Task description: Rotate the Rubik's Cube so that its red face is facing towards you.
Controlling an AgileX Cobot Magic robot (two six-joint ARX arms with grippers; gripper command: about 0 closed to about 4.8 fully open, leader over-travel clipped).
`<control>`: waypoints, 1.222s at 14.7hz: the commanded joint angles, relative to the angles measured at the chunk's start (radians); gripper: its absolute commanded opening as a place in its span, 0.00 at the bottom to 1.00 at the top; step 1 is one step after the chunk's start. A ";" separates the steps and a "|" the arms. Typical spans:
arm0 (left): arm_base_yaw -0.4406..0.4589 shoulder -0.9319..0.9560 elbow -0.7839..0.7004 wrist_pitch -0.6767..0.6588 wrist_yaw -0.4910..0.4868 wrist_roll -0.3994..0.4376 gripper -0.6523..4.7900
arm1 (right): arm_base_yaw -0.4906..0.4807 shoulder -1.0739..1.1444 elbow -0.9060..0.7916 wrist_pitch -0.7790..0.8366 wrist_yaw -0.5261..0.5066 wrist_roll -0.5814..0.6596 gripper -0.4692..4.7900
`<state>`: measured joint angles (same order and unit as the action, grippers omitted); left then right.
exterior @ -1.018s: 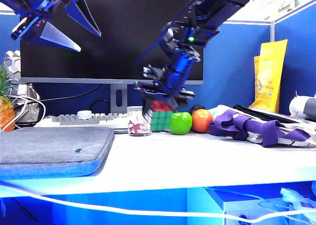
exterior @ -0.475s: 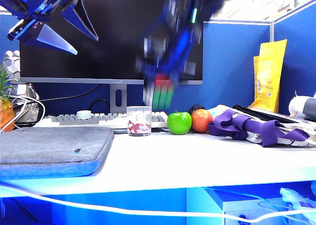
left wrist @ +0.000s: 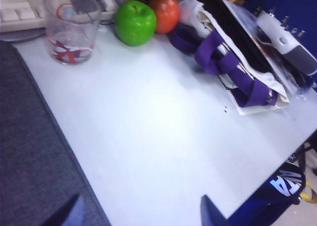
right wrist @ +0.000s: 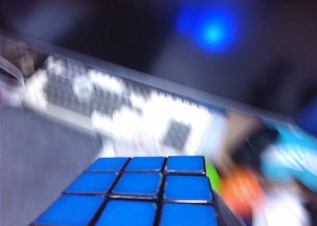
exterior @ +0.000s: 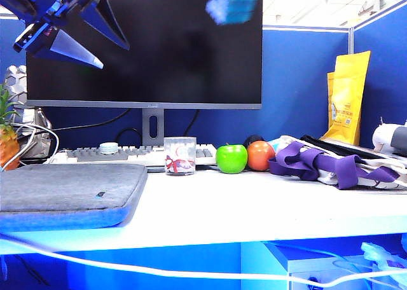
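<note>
The Rubik's Cube (exterior: pixel 234 5) hangs blurred at the top edge of the exterior view, high in front of the monitor, showing a light blue side and a thin red strip on top. In the right wrist view its blue face (right wrist: pixel 138 191) fills the near edge. My right gripper is shut on the cube, but its fingers are hidden in both views. The red face cannot be made out clearly. My left gripper (exterior: pixel 89 32) is raised at the upper left, open and empty. In the left wrist view it (left wrist: pixel 141 213) hovers over the bare white table.
On the white table (exterior: pixel 254 207) stand a glass (exterior: pixel 179 155), a green apple (exterior: pixel 231 158) and an orange (exterior: pixel 260 155) before the keyboard (exterior: pixel 121 154). A grey padded sleeve (exterior: pixel 70 191) lies left, a purple-strapped bag (exterior: pixel 331 166) right. The monitor (exterior: pixel 159 55) stands behind.
My right arm has lifted the cube from the table beside the apple straight up to the top of the view. The left gripper has stayed where it was.
</note>
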<state>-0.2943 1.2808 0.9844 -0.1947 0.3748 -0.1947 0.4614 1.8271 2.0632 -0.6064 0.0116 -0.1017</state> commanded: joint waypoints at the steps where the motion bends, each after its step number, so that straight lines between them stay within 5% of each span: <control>1: 0.000 -0.005 0.000 0.018 0.003 0.004 0.70 | 0.001 -0.288 -0.497 0.339 0.019 0.027 0.08; 5: 0.000 -0.005 0.000 0.039 -0.005 0.000 0.70 | 0.001 -0.373 -1.287 1.209 0.016 0.189 0.08; 9: -0.001 -0.005 0.000 0.039 -0.023 -0.004 0.70 | 0.020 -0.092 -1.411 1.643 0.053 0.311 0.08; 14: -0.001 -0.004 0.000 0.060 -0.041 -0.008 0.70 | 0.031 0.146 -1.327 1.737 0.103 0.321 0.08; 18: -0.001 -0.003 0.000 0.063 -0.046 -0.016 0.70 | 0.031 0.207 -1.189 1.634 0.094 0.311 0.08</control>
<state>-0.2947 1.2800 0.9840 -0.1482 0.3294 -0.2031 0.4904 2.0186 0.8513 1.0489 0.1127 0.2123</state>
